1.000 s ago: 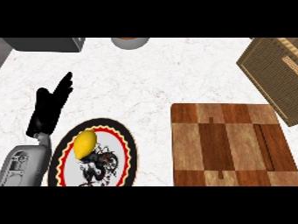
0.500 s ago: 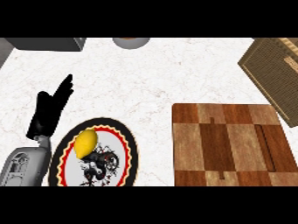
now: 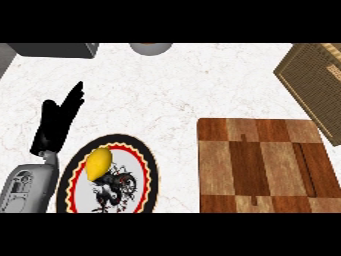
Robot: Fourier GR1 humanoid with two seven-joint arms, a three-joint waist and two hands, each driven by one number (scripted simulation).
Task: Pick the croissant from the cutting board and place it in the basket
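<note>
The wooden cutting board (image 3: 265,165) lies at the lower right of the counter with nothing on it. No croissant shows anywhere in the head view. The woven basket (image 3: 328,90) sits at the right edge, partly cut off, its inside not visible. My left hand (image 3: 57,122) rests at the left with straight fingers pointing up, holding nothing. My right hand is out of view.
A round plate (image 3: 140,155) with a black and red rim carries a yellow lemon (image 3: 98,163) just right of my left forearm. A grey box (image 3: 55,49) and a round grey object (image 3: 151,48) stand along the far edge.
The view has shifted very slightly; the left hand, plate, board and basket keep their places.
</note>
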